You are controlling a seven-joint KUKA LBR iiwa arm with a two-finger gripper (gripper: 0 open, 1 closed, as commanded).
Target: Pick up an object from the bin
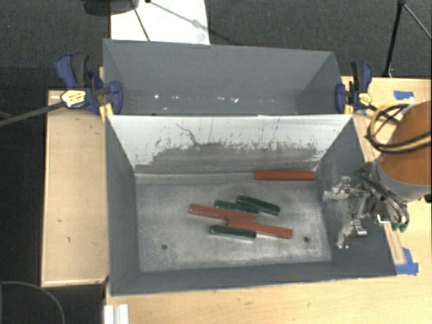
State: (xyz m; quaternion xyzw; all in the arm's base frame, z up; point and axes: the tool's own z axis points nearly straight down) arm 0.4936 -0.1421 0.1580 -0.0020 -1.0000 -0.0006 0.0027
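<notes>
Your tool [343, 216] is hanging over the right slope of the bin [335, 155], its fingers standing apart with nothing between them. The nearest thing, a red-brown stick [285, 175], is lying at the foot of the back wall, its long axis running left to right. Going for it there, I think a finger may be striking the wall and pushing the stick away.

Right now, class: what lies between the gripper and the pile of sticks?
Nothing: the camera view shows bare bin floor between gripper and sticks.
</notes>
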